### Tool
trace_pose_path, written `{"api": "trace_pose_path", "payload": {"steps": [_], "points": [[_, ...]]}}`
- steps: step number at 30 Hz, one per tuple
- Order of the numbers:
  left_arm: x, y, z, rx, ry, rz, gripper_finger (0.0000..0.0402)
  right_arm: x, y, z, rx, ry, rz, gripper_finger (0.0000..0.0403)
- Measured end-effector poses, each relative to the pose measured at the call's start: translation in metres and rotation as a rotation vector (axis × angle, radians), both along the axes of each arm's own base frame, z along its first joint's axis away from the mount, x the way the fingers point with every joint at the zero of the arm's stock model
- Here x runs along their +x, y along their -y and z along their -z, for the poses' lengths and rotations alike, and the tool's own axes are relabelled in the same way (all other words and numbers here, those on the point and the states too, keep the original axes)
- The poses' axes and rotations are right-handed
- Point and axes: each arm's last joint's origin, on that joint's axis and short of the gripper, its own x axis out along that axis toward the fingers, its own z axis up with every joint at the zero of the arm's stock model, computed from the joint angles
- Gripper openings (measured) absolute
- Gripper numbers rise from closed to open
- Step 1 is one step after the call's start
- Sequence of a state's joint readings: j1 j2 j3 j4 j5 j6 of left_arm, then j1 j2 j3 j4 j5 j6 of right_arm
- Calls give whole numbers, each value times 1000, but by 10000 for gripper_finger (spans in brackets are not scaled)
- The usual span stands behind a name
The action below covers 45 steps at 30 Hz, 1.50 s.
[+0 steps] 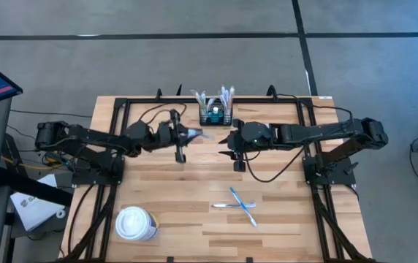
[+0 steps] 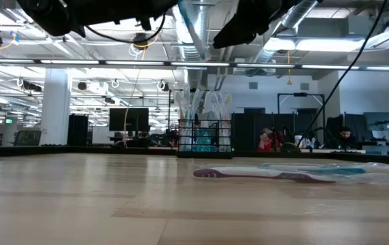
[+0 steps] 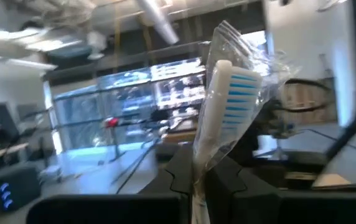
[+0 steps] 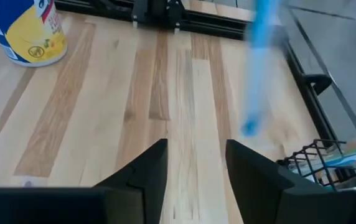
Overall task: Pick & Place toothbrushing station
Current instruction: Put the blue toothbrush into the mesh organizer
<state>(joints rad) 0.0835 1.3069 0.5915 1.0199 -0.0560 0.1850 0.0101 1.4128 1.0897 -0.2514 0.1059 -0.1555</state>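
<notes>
The black wire-mesh organiser box [image 1: 217,114] stood at the table's far edge. A wrapped white toothbrush [image 3: 218,112] was held clamped by the left gripper [image 1: 192,134]. The right gripper [image 1: 226,145] (fingers parted) was apparently dropping a blurred blue toothbrush [image 4: 257,68]; the left's delivery would be next.

The wire-mesh organiser [image 1: 216,113] stands at the desk's [image 1: 165,197] far edge, toothbrushes sticking up out of it and crowding its top. Both arms hang just in front of it: the left gripper [image 1: 194,134], clamped on a wrapped toothbrush [image 3: 218,118], to one side, the right gripper [image 1: 229,143] to the other, leaving a narrow gap between. Two loose toothbrushes [image 1: 242,205] lie crossed on the near middle. A lidded wipes canister [image 1: 136,223] blocks the near left corner. Bare wood lies between.
</notes>
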Motion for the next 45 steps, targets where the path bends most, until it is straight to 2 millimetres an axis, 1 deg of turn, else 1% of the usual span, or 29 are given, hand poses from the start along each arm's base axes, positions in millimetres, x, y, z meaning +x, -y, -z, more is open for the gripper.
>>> {"api": "trace_pose_path", "payload": {"steps": [7, 14, 23, 30, 36, 40, 45], "points": [[-7, -34, 3, -79, -61, -114, 8, 0, 0, 0, 21, -1, 13, 140], [-13, -61, 11, -144, -122, -211, 8, 0, 0, 0, 22, 0, 13, 128], [-20, -83, 14, -158, -134, -297, 9, 0, 0, 0, 22, 4, 12, 128], [-13, -102, 32, -190, -199, -347, 8, 1, -1, -1, 22, 18, 12, 128], [2, -119, 38, -209, -219, -376, 8, 1, -1, -1, 21, 17, 11, 127], [10, -126, 43, -215, -236, -384, 8, 1, -1, -1, 17, 16, 9, 128], [12, -136, 51, -203, -267, -414, 8, 1, -1, -1, 14, 14, 7, 126]]}}
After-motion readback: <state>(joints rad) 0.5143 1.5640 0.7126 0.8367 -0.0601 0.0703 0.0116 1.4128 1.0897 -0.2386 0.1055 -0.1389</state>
